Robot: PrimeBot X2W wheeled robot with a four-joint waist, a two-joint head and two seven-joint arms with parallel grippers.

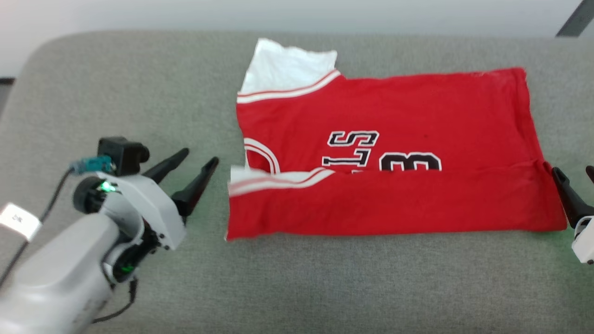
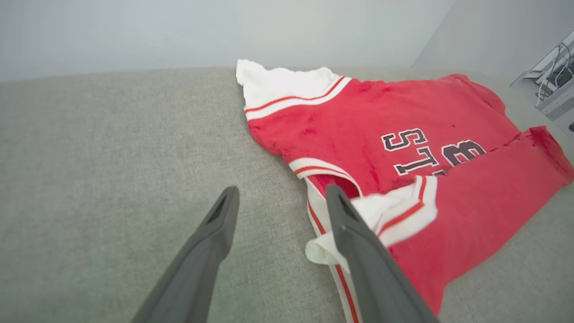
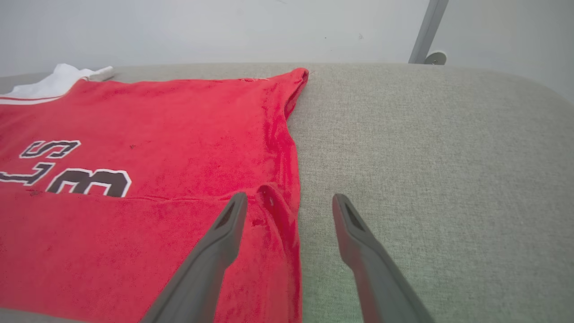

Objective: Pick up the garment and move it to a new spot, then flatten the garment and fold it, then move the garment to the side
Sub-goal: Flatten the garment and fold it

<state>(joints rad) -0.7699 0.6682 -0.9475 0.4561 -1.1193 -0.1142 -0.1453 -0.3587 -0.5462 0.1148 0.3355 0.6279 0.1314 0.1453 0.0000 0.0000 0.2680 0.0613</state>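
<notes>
"Garment (image 1: pixel 385 116) first: where does it lie?"

"Spread flat on the grey fabric surface (image 1: pixel 139 93), right of the middle in the head view. The near long edge is folded up over itself, so the fold hides the lower part of the black lettering. Only an S, an L and a 3 can be read."

"And the sleeves?"

"One white sleeve (image 1: pixel 287 69) sticks out at the far left corner. The near one is tucked into the fold, and little more than its striped trim shows."

"What about the left gripper (image 1: pixel 201 156)?"

"Its fingers are spread apart and hold nothing. From the head camera it sits just left of the cloth, with a gap between. In its own wrist view (image 2: pixel 281 190) one finger (image 2: pixel 358 251) crosses in front of the near sleeve. I cannot tell whether it touches."

"And the right gripper (image 1: pixel 572 170)?"

"The head view's right edge cuts it off, leaving one dark finger and only the tip of the other. Its wrist view (image 3: pixel 289 197) is clearer. The fingers stand wide apart across the right-hand edge of the cloth, one over red fabric and one over the grey. Contact with the cloth is hard to judge."
</notes>
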